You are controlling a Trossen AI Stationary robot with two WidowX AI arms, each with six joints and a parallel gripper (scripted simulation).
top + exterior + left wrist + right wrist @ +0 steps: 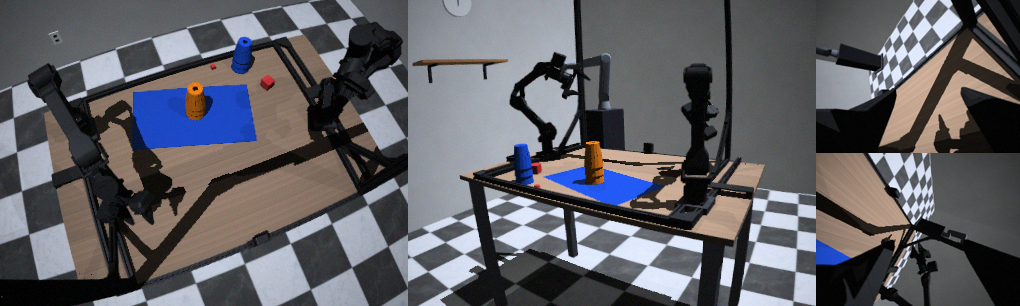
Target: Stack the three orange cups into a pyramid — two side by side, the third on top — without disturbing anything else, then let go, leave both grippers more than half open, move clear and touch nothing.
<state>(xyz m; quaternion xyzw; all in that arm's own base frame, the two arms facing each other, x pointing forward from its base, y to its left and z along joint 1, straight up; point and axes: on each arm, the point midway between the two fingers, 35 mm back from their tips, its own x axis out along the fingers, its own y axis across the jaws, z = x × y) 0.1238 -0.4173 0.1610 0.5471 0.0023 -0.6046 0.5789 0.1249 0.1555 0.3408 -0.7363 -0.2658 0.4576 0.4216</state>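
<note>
The orange cups stand as one nested, upside-down stack [195,101] on the blue mat [195,116], near its middle; the stack also shows in the exterior view [594,163]. My left gripper [142,205] is raised well above the bare wood at the near left corner, far from the stack. In the left wrist view its fingers stand wide apart with only wood between them. My right gripper [324,102] is raised at the right side of the table, open and empty [929,266], with a corner of the mat [830,253] in its view.
A blue cup stack [242,55] stands beyond the mat at the back. A red cube [267,82] and a smaller red cube [213,66] lie near it. A black frame [300,85] runs round the table top.
</note>
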